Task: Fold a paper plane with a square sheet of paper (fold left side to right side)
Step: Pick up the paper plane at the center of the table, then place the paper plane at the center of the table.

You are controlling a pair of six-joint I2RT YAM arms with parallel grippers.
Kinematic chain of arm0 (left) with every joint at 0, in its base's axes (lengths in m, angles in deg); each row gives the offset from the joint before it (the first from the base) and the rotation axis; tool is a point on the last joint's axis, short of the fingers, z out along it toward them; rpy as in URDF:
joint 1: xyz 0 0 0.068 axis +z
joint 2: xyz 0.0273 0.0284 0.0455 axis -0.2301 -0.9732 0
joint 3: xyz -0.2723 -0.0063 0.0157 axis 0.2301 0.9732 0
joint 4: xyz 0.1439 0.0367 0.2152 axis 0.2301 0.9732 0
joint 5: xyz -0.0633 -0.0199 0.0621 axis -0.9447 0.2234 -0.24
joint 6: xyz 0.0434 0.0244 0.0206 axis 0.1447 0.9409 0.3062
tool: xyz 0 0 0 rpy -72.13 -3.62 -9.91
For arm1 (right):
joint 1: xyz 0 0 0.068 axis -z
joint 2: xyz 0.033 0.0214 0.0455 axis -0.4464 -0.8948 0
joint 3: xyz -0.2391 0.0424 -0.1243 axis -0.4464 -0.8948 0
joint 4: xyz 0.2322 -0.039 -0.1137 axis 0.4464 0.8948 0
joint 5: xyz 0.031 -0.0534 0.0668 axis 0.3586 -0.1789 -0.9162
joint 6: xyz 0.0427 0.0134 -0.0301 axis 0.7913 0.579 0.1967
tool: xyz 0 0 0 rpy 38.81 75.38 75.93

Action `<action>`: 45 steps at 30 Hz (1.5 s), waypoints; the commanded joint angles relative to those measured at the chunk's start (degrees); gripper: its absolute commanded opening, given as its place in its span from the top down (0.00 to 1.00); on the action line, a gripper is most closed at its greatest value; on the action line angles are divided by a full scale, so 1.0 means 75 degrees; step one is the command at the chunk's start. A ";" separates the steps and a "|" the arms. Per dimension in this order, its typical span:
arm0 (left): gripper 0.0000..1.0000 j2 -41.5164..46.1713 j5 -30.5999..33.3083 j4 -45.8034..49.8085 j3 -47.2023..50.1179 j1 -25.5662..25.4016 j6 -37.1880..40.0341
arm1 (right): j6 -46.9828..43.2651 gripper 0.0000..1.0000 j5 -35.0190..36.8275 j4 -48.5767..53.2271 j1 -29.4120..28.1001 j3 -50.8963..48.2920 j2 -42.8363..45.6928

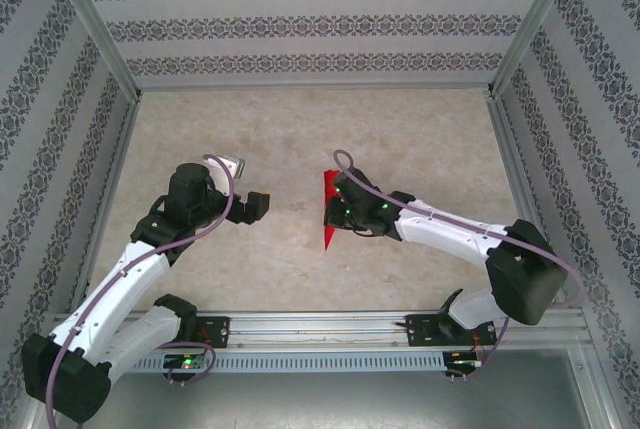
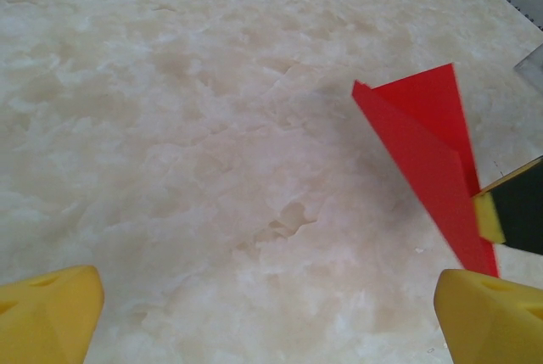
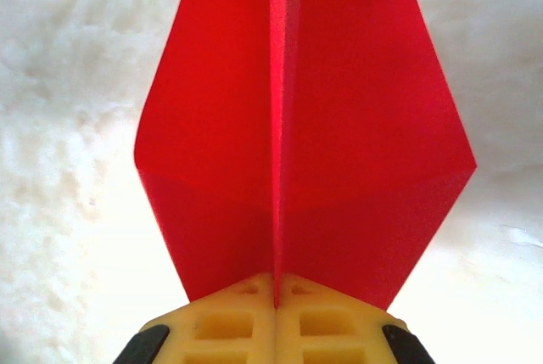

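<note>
The square sheet of paper is folded into a red paper plane (image 1: pixel 327 211), a narrow dart held up in the air near the table's middle. My right gripper (image 1: pixel 338 212) is shut on it. In the right wrist view the yellow jaws (image 3: pixel 276 294) pinch the plane's central keel, and both wings (image 3: pixel 204 152) spread out to either side. My left gripper (image 1: pixel 258 206) hangs open a short way left of the plane, touching nothing. From the left wrist, its yellow fingertips (image 2: pixel 51 313) frame bare table, and the plane (image 2: pixel 424 139) rises at the right with a right-gripper finger (image 2: pixel 509 211) on it.
The marbled beige table (image 1: pixel 300 129) is boxed in by patterned walls (image 1: pixel 300 24) at the back and both sides, on aluminium posts. A metal rail (image 1: pixel 330 327) carrying both arm bases runs along the near edge.
</note>
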 commanded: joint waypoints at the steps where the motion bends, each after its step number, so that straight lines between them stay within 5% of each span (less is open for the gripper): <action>1: 0.00 0.0103 0.0053 0.0128 0.0002 0.0123 0.0145 | -0.0674 1.00 0.0918 0.2274 0.0097 0.0576 0.0214; 12: 0.00 0.0043 -0.0049 0.0162 -0.0013 0.0123 0.0118 | -0.1258 1.00 0.1889 0.4385 0.0440 0.2102 -0.0824; 23: 0.00 0.0039 0.0019 0.0257 -0.0047 0.0126 0.0132 | -0.1325 0.99 0.1784 0.4122 0.0475 0.2976 -0.2296; 45: 0.00 0.0062 0.0112 0.0326 -0.0100 0.0123 0.0167 | -0.0950 0.98 0.1577 0.3218 0.0632 0.2836 -0.3016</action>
